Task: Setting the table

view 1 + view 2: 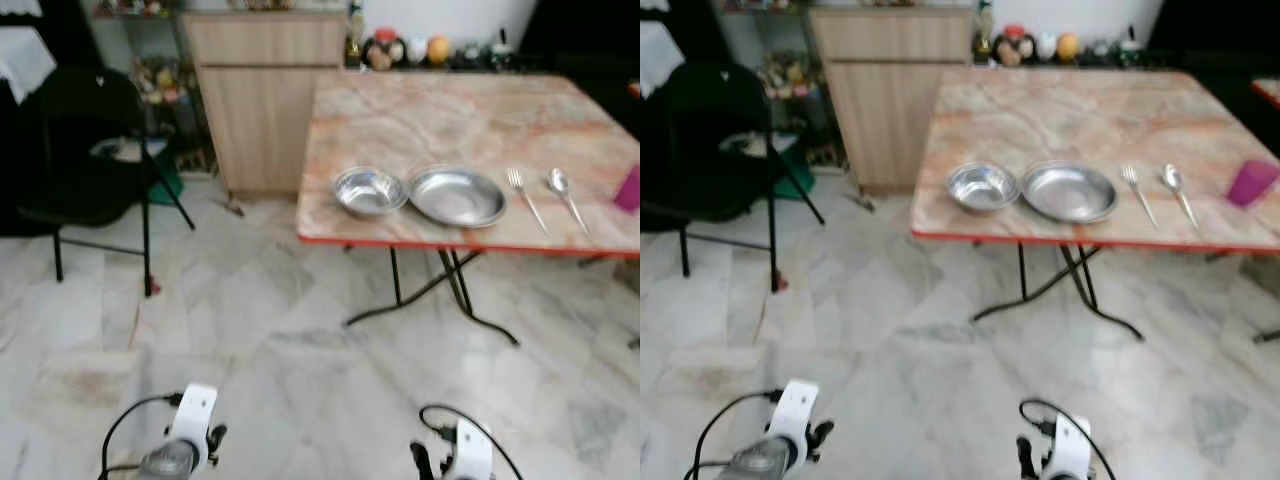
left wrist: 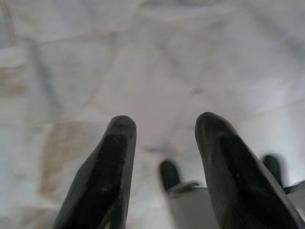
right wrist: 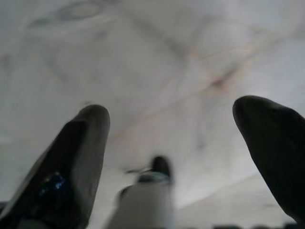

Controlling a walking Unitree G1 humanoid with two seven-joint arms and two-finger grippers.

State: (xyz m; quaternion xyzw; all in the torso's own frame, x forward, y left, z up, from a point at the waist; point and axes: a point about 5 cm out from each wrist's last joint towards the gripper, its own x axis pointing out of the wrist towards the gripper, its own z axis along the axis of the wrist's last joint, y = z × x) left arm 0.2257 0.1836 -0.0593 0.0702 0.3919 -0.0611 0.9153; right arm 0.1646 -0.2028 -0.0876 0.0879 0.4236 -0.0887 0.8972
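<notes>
A marble-patterned table (image 1: 430,110) with a red edge stands ahead to the right. Near its front edge lie a steel bowl (image 1: 369,191), a steel plate (image 1: 457,196), a fork (image 1: 526,198) and a spoon (image 1: 566,197), in a row. A magenta cup (image 1: 1251,182) sits at the right end. Both arms hang low over the floor, far short of the table. My left gripper (image 2: 162,129) is open with nothing between its fingers. My right gripper (image 3: 171,119) is open and empty as well.
A black folding chair (image 1: 90,160) stands to the left. A wooden cabinet (image 1: 262,95) is behind the table's left corner, with small jars and ornaments (image 1: 405,48) along the back. Pale marble floor (image 1: 300,370) stretches between me and the table's black crossed legs (image 1: 440,290).
</notes>
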